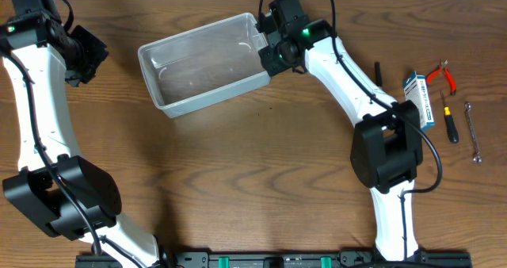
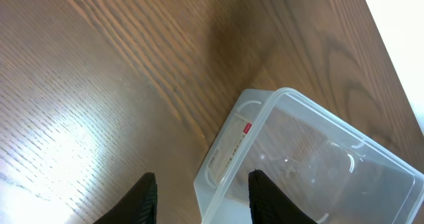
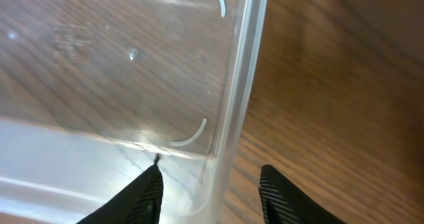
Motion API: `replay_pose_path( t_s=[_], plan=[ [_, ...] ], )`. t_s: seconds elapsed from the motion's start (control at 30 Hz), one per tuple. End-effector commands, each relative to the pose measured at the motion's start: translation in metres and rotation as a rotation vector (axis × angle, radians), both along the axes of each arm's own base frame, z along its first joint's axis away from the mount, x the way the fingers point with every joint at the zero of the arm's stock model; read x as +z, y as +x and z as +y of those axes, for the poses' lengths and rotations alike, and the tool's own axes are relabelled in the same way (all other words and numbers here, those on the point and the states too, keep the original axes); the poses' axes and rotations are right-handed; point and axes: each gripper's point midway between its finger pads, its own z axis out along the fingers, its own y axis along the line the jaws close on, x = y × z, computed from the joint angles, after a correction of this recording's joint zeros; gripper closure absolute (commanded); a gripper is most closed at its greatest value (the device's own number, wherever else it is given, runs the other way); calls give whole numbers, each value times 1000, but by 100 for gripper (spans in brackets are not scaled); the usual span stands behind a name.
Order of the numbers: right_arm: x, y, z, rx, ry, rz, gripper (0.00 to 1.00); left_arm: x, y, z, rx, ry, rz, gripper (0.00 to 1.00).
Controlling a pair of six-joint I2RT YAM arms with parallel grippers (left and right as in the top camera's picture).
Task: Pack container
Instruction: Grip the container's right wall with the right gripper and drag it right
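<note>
One empty container [image 1: 202,66] sits open side up on the table [image 1: 238,165], toward the far edge. Its long axis runs left to right on a slant, with the right end farther from the robot. The right gripper [image 1: 268,44] straddles that end's wall, jaws spread and unclenched. The left gripper [image 1: 85,55] hangs beside the left end, jaws apart and empty.

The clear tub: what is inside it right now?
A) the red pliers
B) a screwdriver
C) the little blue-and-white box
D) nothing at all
D: in the overhead view the clear tub shows only its bare bottom, while the red pliers, the screwdriver and the blue-and-white box all lie outside it, off to the right.
</note>
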Motion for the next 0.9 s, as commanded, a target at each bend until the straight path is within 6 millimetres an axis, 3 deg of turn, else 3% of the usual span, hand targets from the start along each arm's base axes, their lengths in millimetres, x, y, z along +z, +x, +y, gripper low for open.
replay_pose_path(
  t_s=[0.0, 0.2, 0.33, 0.5, 0.77, 0.87],
  plan=[
    [-18, -1, 4, -4, -17, 27, 53, 2, -1, 1, -8, 0, -2, 65],
    [-32, -1, 5, -2, -27, 46, 51, 0, -5, -1, -8, -6, 15, 65],
    [-31, 1, 6, -2, -22, 36, 52, 0, -6, -1, -15, -5, 21, 65],
    [-30, 2, 6, -3, -23, 32, 70, 0, -6, -1, -15, -5, 21, 65],
    [-31, 8, -4, -33, -78, 3, 71, 0, -6, -1, -15, -5, 20, 65],
    [-28, 10, -4, -35, -77, -4, 77, 0, -6, -1, -15, -5, 20, 65]
  ],
)
